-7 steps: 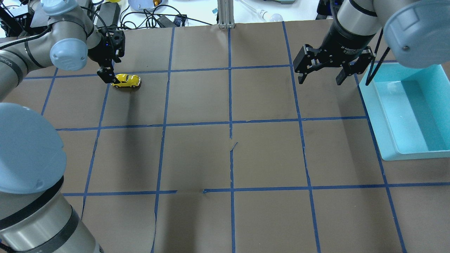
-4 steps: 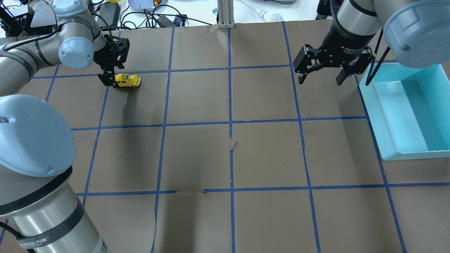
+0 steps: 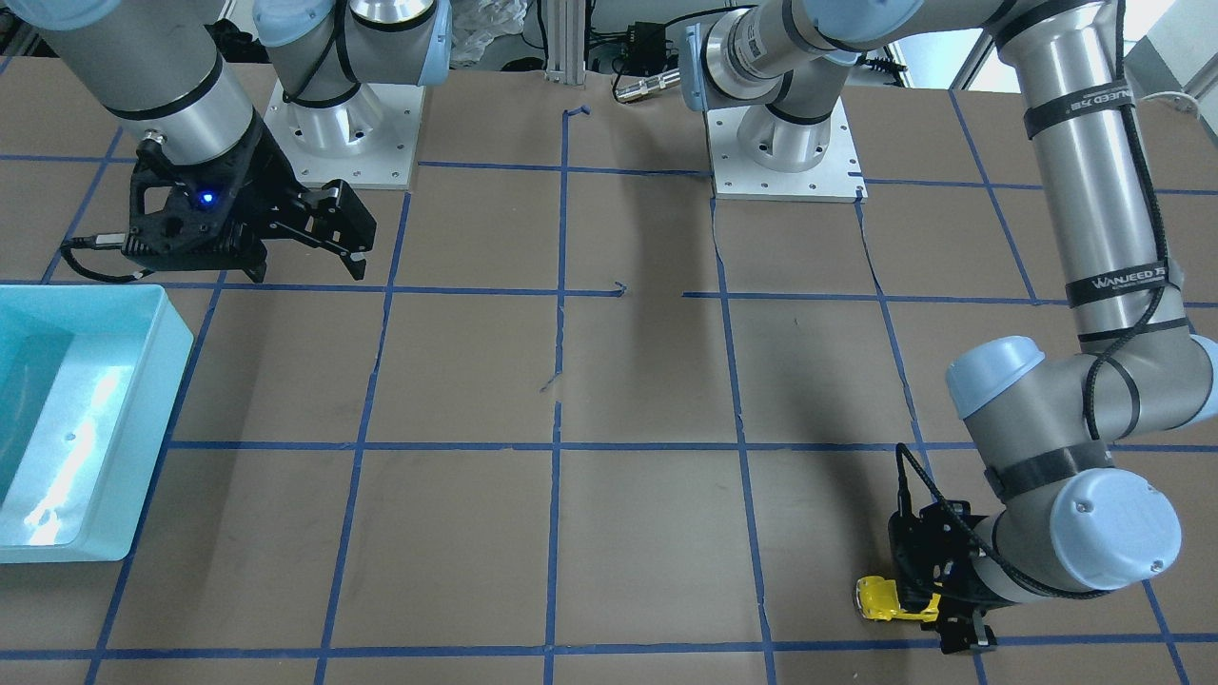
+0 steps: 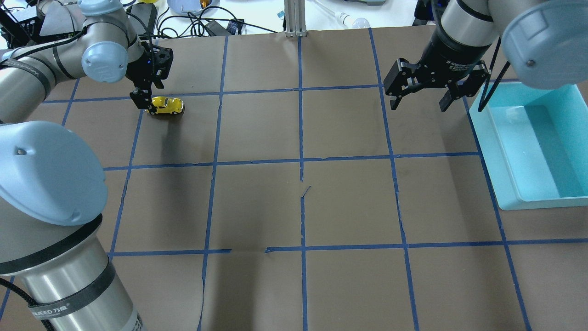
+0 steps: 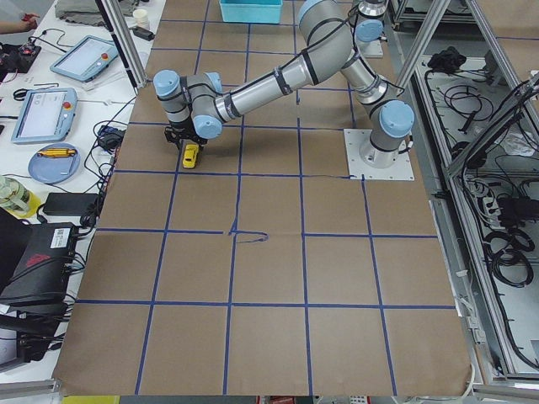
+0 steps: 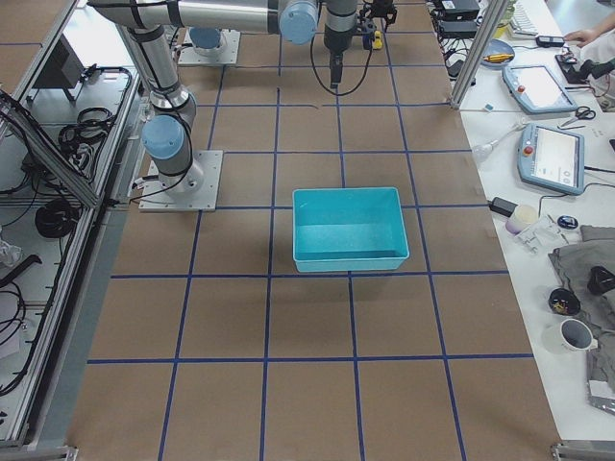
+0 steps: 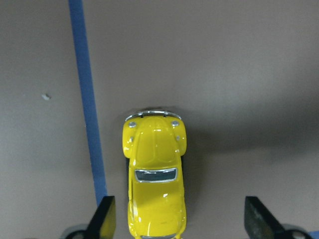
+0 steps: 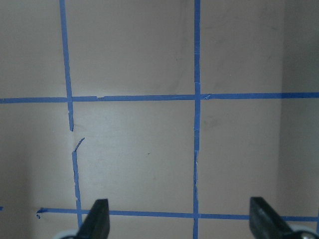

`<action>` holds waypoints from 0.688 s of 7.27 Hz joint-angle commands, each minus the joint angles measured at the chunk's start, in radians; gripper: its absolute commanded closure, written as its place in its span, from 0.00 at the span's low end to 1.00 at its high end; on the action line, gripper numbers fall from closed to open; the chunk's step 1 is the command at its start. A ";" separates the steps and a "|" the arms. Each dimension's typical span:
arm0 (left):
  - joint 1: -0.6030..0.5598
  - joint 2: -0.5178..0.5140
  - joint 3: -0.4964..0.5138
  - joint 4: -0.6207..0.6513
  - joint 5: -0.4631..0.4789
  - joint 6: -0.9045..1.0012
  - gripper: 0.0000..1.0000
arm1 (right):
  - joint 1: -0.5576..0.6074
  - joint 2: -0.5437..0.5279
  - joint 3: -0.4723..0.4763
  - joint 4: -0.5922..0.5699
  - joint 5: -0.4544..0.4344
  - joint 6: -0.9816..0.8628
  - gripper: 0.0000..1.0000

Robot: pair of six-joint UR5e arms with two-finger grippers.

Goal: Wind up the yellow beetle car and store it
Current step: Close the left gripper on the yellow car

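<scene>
The yellow beetle car (image 4: 166, 105) sits on its wheels in the bench's (image 4: 257, 207) far-left square, just beside a blue tape line (image 7: 88, 124), where it was a second ago. The left gripper (image 4: 147, 99) has since come lower over the car's rear. Its fingers (image 7: 103, 219) are spread to either side of the car, one close to the body and the other well off. The right gripper (image 4: 418, 105) hangs unchanged with its fingers apart, near the teal bin (image 4: 496, 156).
</scene>
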 commanded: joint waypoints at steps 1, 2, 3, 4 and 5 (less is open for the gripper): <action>0.001 -0.021 0.022 0.010 -0.011 -0.014 0.12 | 0.001 -0.009 -0.007 0.003 -0.006 0.005 0.00; 0.001 -0.032 0.022 0.012 -0.011 -0.016 0.12 | 0.001 -0.012 -0.012 0.013 -0.006 0.004 0.00; 0.001 -0.037 0.022 0.012 -0.011 -0.015 0.12 | 0.001 -0.011 -0.013 0.016 -0.012 -0.005 0.00; 0.001 -0.037 0.022 0.014 -0.010 -0.013 0.12 | -0.005 -0.009 -0.006 0.058 -0.018 -0.004 0.00; 0.000 -0.040 0.022 0.018 -0.011 -0.010 0.17 | -0.010 -0.005 -0.010 0.095 -0.020 -0.005 0.00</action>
